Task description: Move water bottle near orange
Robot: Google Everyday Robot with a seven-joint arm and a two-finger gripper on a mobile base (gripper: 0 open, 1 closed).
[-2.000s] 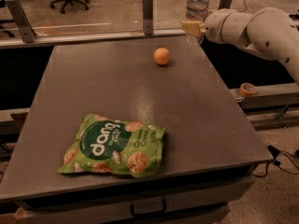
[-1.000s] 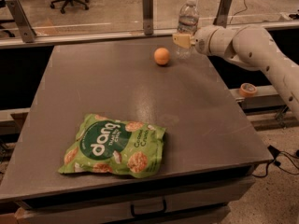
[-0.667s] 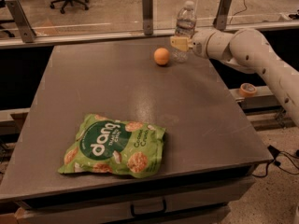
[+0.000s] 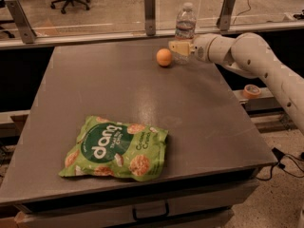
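Water bottle (image 4: pixel 185 25) upright near the far edge of the table (image 4: pixel 142 99), right of centre, white cap up, long axis vertical. Gripper (image 4: pixel 179 48) at the bottle's lower half, reaching in from the right at the end of the arm (image 4: pixel 256 56), opening around the bottle, with cap and shoulders clear above the fingers. Base on the tabletop or just off it: cannot tell.

Orange (image 4: pixel 164 57) on the table just beside the bottle, to its left and a touch nearer the camera. Fruit and bottle foot very close; touching or a sliver apart, cannot tell. Seen from the gripper: orange just past the tip, roughly along the line of the forearm, on the far side of the bottle from the wrist.

Judged from this, placement close to met. Next move likely a pull-back to the right along the arm's own line, away from the orange. Any push leftward risky: round fruit, free to roll on the smooth top. Tall slim bottle easy to tip if dragged on release, so best opened wide before retreat.

Snack bag (image 4: pixel 115 148), green, lying flat near the front left, well apart from both and out of the way.
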